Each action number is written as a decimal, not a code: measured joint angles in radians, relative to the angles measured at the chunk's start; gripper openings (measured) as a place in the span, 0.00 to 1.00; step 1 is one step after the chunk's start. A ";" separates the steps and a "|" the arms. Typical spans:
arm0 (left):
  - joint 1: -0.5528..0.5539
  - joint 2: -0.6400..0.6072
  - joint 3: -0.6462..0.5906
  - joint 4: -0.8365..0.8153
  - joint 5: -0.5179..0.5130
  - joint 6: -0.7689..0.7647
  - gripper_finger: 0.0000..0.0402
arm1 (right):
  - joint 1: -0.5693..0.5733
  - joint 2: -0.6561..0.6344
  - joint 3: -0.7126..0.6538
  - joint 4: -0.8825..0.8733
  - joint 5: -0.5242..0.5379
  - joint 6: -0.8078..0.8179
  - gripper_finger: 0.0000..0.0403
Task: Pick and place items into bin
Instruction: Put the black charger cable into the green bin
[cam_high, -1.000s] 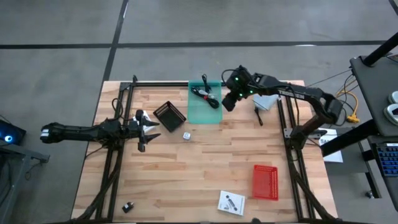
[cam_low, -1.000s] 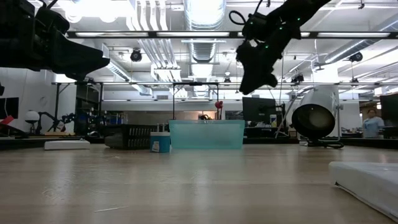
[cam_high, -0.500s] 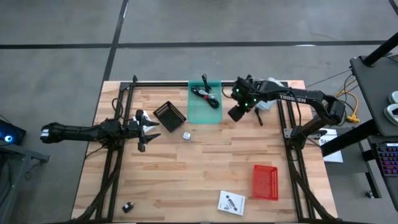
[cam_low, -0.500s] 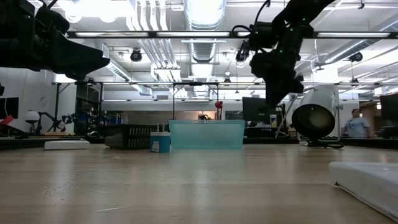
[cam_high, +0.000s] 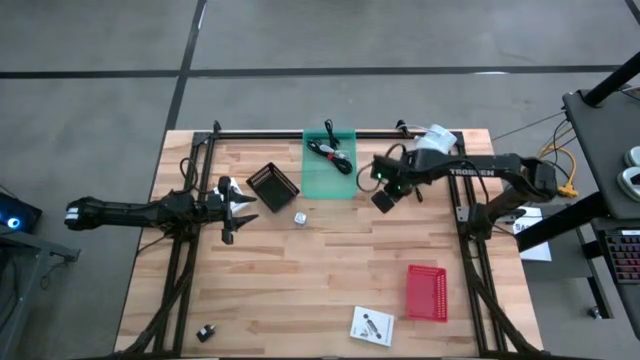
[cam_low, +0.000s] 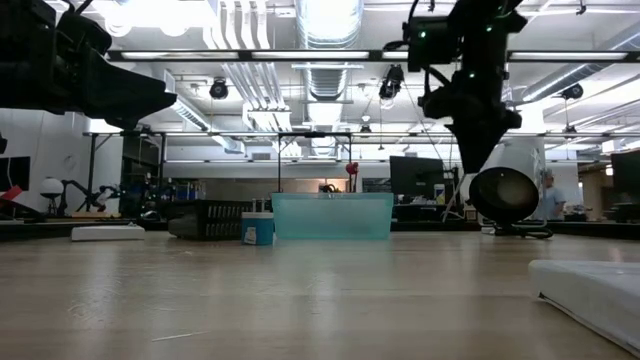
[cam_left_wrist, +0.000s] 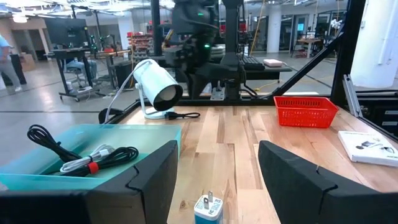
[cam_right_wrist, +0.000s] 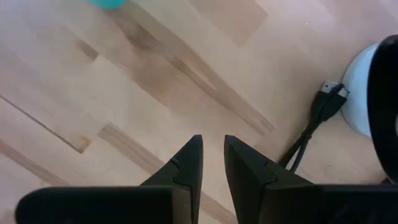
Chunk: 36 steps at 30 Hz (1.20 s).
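Nearby, right tool (cam_high: 384, 200) nearly clenched, empty, beside teal bin (cam_high: 329, 172) holding black cable (cam_high: 331, 152).

Overhead view straight down, low view level, sharing teal bin (cam_high: 329, 165)

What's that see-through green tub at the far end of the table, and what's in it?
The tub is a shallow rectangular bin of translucent teal plastic, open-topped, sitting flat on the wooden table against its far edge. Inside lies a coiled black cable with a pale cord bundled alongside and a small red band around them. A small black mesh basket sits just off one side, apart from it. The right gripper hovers beside the other side, touching nothing; its fingers are nearly closed and empty.
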 joint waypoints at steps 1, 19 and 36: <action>0.000 0.000 0.000 0.000 0.000 0.000 0.52 | 0.022 -0.007 -0.008 0.000 0.021 0.015 0.13; 0.000 0.000 0.000 0.000 0.000 0.000 0.52 | 0.233 -0.338 -0.422 0.175 0.276 0.405 0.24; 0.000 0.000 0.000 0.000 0.000 0.000 0.52 | 0.234 -0.346 -0.574 0.220 0.359 0.548 0.50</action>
